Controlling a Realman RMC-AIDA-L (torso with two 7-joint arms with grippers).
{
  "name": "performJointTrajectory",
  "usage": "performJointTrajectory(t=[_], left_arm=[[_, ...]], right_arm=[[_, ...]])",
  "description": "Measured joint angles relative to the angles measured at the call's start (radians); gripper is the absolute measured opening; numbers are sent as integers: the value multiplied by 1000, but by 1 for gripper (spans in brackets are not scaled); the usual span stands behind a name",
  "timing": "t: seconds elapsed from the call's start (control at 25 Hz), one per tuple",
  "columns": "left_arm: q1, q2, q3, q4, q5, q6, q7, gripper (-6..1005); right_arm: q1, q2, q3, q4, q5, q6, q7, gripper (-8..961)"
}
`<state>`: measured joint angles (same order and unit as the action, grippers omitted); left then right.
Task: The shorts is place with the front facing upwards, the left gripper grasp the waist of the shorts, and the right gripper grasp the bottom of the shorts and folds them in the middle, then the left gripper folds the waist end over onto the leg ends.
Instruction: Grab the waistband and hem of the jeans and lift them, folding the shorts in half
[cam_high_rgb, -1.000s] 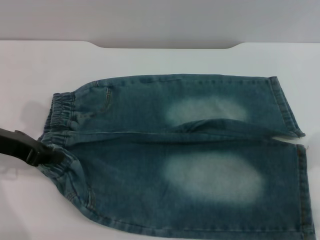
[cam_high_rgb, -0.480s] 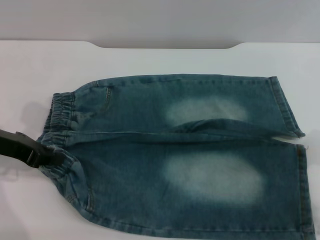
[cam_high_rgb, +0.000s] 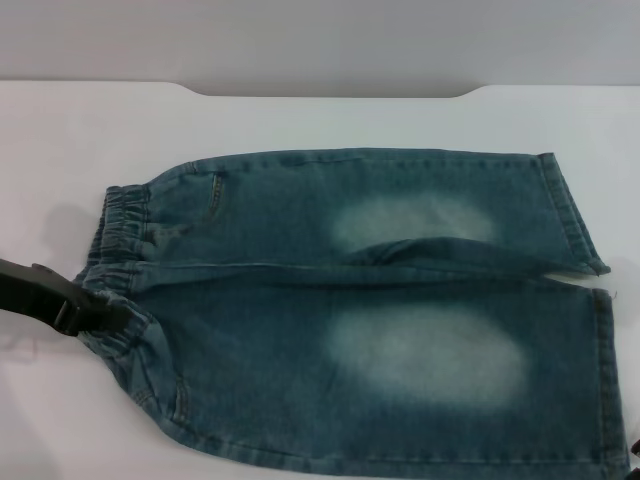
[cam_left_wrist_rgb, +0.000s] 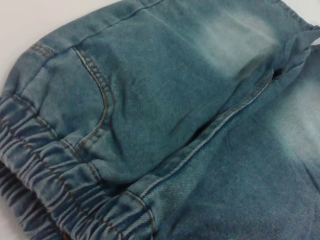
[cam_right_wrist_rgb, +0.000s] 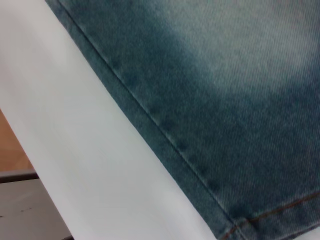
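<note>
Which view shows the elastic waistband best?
The left wrist view: the gathered waistband fills its corner, stitching clear. The head view shows the waistband smaller, with the left gripper at it. The right wrist view shows none.

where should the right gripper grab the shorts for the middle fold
Best at the near leg's hem, close to its outer corner, coming in from the robot's right over the bare table. The shorts lie flat with both hems pointing right, so that straight stitched edge is reachable. The left gripper is at the waistband, at the near end.
</note>
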<state>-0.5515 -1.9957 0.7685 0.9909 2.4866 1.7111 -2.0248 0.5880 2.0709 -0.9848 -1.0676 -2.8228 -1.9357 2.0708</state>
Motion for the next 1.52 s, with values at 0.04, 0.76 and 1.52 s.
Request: performJointTrajectory(t=[0.04,0.76,1.52], left_arm=[[0,0,0,0,0,0,0,48],[-2,-5,0,0,0,8,0,48],[1,-12,0,0,5,8,9,47]], right_arm=[[1,0,-1,0,0,2,0,487],[16,3,-15,26,13,36,2,487],[19,5,-58,22,58,39,6,488]])
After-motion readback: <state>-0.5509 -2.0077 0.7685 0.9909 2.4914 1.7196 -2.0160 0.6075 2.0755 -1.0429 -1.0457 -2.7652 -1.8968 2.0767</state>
